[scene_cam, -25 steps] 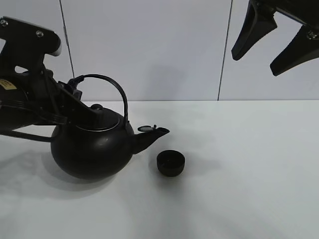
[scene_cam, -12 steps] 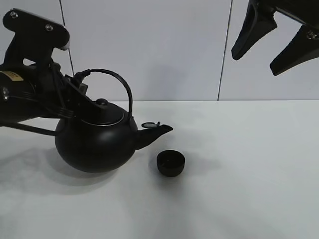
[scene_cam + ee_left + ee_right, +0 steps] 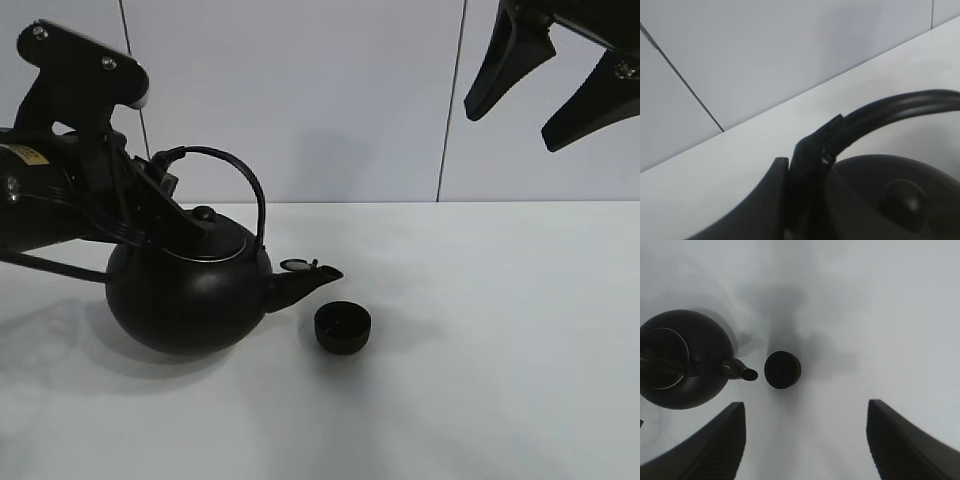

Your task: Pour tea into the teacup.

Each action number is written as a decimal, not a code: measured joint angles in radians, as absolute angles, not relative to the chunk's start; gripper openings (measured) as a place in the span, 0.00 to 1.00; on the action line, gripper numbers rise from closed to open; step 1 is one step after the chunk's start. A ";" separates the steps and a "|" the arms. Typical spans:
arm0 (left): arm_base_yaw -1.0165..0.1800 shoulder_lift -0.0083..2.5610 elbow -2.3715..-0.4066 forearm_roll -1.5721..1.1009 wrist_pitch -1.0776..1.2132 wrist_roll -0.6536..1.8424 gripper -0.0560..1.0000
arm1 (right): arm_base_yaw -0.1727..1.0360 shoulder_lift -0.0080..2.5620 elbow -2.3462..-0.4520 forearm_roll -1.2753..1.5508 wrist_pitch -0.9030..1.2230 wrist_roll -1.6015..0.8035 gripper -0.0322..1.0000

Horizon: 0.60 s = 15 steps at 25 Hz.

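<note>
A big round black kettle [image 3: 185,295] with an arched handle [image 3: 235,170] is held just above the white table, its spout [image 3: 305,277] tilted slightly down toward the teacup. My left gripper [image 3: 160,190] is shut on the handle's left end, also seen in the left wrist view [image 3: 815,155]. The small glossy black teacup [image 3: 342,327] stands on the table just right of the spout; it also shows in the right wrist view [image 3: 782,369]. No tea stream is visible. My right gripper [image 3: 555,75] hangs open and empty high at the upper right.
The white table [image 3: 500,350] extends to the right and front of the teacup. A pale panelled wall [image 3: 340,100] stands behind the table's back edge.
The kettle rose, then shifted slightly left and tipped, so its spout now sits lower, closer to the teacup. The teacup and the right gripper have not moved.
</note>
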<state>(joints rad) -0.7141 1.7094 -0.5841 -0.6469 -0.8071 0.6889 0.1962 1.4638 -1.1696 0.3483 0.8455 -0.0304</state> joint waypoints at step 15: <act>-0.714 1.709 -0.584 -0.646 -0.800 0.717 0.16 | 0.196 1.464 -1.170 0.348 0.846 -0.031 0.49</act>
